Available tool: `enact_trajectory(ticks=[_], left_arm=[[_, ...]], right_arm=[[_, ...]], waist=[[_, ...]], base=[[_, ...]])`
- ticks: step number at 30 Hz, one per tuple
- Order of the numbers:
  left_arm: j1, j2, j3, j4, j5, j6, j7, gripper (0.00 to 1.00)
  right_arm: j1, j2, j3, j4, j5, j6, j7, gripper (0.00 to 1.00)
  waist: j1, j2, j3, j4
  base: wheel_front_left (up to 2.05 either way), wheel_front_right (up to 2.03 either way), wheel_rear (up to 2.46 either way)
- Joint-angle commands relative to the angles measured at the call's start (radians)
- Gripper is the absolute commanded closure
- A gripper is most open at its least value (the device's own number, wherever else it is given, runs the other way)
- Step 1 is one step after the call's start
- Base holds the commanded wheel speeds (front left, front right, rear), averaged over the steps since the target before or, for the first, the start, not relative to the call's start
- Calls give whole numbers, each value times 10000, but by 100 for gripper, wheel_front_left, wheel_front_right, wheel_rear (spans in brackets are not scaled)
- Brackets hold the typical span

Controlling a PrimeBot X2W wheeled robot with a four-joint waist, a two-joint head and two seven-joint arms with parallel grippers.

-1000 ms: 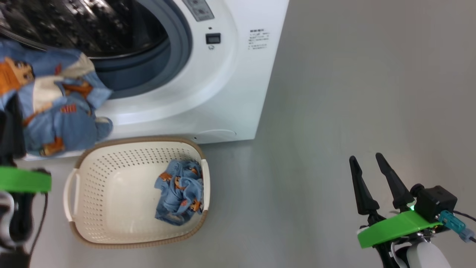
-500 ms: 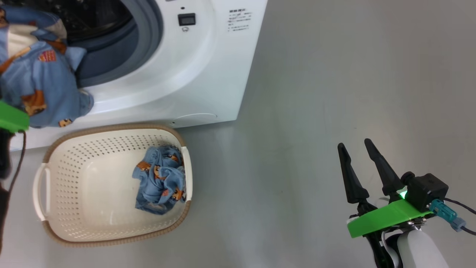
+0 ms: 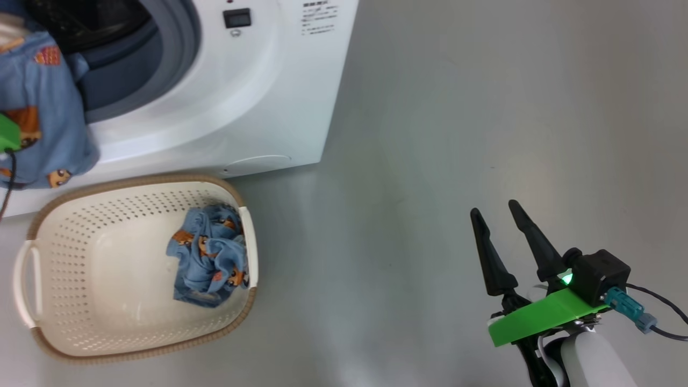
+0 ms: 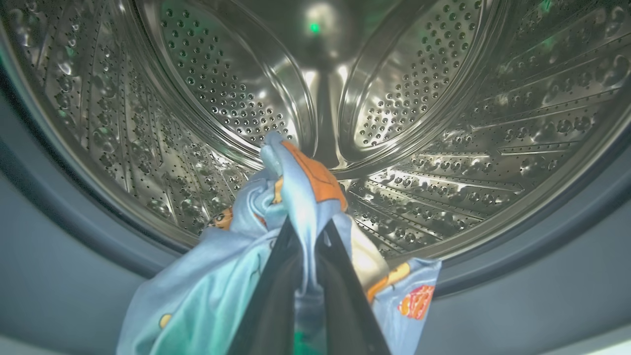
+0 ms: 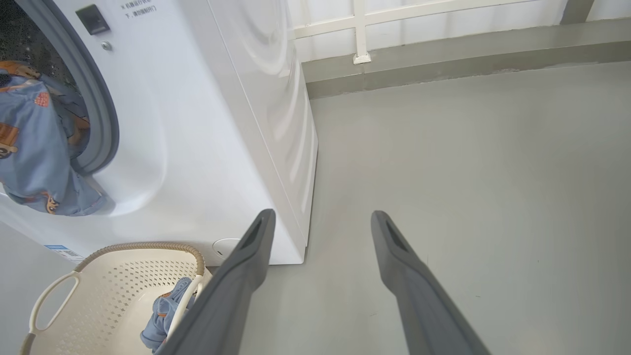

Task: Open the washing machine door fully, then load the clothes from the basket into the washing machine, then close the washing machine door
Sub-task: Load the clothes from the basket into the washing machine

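Grey floor [image 3: 457, 107], clothes [image 4: 197, 296] at steel drum [image 4: 443, 98]

Big white boxy washing machine [image 5: 222, 123] upper left; light blue printed garment [image 5: 34, 148] draped over grey rubber door seal [image 5: 106, 123]. Cream perforated plastic basket [image 5: 143, 245] on grey floor [image 5: 468, 158] just before it, second blue garment [image 5: 162, 315] inside. Right gripper [image 5: 321, 214] jaws spread, empty.

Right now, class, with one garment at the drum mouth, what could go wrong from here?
The held garment, pinched in the left tool, hangs largely outside over the door seal; released now, it might slide out.
A second garment lies in the basket; it could be left behind.
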Motion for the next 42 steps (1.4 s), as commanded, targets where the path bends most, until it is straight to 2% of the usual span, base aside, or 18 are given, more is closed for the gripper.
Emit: enact_trajectory(ticks=[1, 7, 13, 19, 23, 24, 26, 27, 35, 42], left_arm=[[-487, 571, 114, -10, -68, 15, -63, 100], [-1473, 846, 91, 1, 60, 15, -63, 100], [-2040, 1042, 1297, -1029, 1003, 15, -63, 100], [-1571, 835, 2692, -2018, 2074, 15, -63, 100], [-1095, 548, 2615, -1681, 2178, 15, -63, 100], [-1045, 532, 2438, -1510, 2180, 15, -63, 76], [-1012, 529, 2257, -1264, 2131, 15, -63, 14], [-984, 522, 2082, -1121, 2077, 15, -63, 0], [-1071, 615, 1320, -462, 1567, 15, -63, 0], [-943, 571, 1090, -479, 1256, 15, -63, 0]], right_arm=[[-137, 33, 314, -208, -14, 16, -120, 0], [-235, 44, 391, -281, -5, 16, -120, 0], [-344, 48, 397, -344, 110, 16, -120, 0], [-497, 49, 566, -401, 261, 16, -120, 0], [-528, 50, 610, -418, 296, 16, -120, 0], [-525, 50, 608, -415, 299, 16, -120, 0], [-529, 50, 621, -409, 309, 16, -120, 0], [-529, 50, 627, -405, 314, 16, -120, 0], [-562, 50, 628, -413, 310, 16, -120, 0], [-591, 50, 596, -419, 287, 16, -120, 0]], waist=[[0, -1, 96, -131], [0, -1, 377, -275], [0, -1, 615, -300], [0, -1, 787, -370], [0, -1, 825, -369], [0, -1, 833, -362], [0, -1, 833, -366], [0, -1, 829, -365], [0, -1, 772, -349], [0, -1, 719, -259]], base=[[0, 0, 0], [0, 0, 0], [0, 0, 0], [0, 0, 0], [0, 0, 0], [0, 0, 0], [0, 0, 0], [0, 0, 0], [0, 0, 0], [0, 0, 0]])
